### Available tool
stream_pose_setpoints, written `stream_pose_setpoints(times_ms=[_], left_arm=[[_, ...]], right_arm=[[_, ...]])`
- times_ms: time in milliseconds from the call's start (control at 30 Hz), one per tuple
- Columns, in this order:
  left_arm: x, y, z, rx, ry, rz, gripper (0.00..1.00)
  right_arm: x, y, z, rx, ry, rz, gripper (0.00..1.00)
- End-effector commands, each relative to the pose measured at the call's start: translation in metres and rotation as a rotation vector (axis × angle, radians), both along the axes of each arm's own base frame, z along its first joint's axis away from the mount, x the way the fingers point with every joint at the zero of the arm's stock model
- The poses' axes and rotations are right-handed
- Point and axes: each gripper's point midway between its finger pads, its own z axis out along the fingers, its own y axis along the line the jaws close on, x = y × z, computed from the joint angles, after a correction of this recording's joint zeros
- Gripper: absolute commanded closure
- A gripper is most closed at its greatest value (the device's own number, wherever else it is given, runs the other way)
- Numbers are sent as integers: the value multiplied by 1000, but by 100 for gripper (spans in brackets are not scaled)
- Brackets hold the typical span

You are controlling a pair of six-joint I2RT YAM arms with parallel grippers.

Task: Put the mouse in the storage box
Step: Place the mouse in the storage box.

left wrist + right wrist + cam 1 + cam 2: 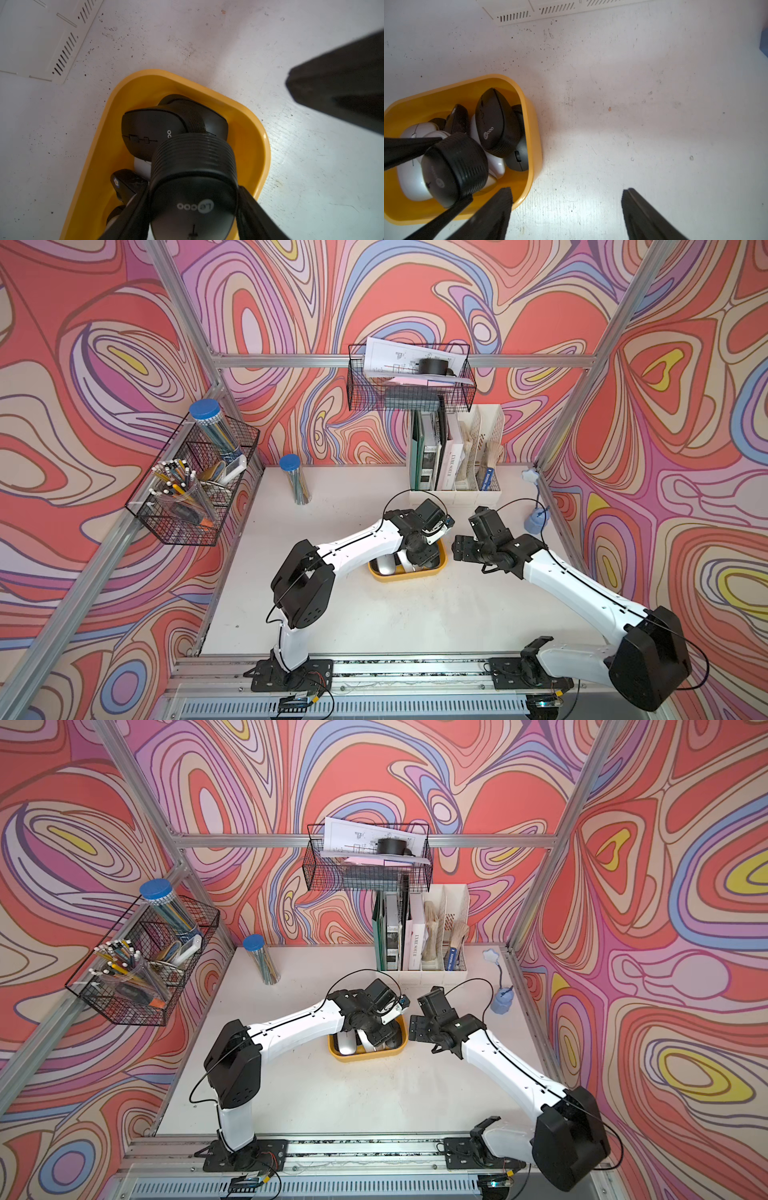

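The storage box [405,576] [365,1056] is a shallow yellow-orange tub on the white table, holding several black and white mice. My left gripper [193,197] [419,556] points down into it, shut on a black mouse [193,170] [454,168] by its two sides. That mouse hangs over the white mice [413,180] inside the box's rim [533,135]; whether it touches them is unclear. Another black mouse [149,131] lies beyond it in the box. My right gripper [566,193] [463,549] stands open over bare table just right of the box, holding nothing.
A white file organizer [457,456] with books stands behind the box. A blue-lidded pencil jar [295,481] is at the back left and a small blue lamp [536,522] at the right edge. Black wire baskets [195,485] [409,381] hang on the walls.
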Motion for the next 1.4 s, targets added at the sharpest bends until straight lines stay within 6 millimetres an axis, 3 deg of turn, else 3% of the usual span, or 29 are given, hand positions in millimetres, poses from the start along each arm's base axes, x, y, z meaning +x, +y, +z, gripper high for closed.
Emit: stream_pose_setpoints(times_ms=[0,1067,1367], left_arm=[[4,2,-6,59,-8,-20,46],[-12,4,-52,296,-2,-86,40],[-13,11,-51,304,-19,-64,35]], right_arm=[[-6,-9,0,-11,2,-27,15],[-13,-10,4,2,-5,-12,14],[-27,17,-14,124,92,76,14]])
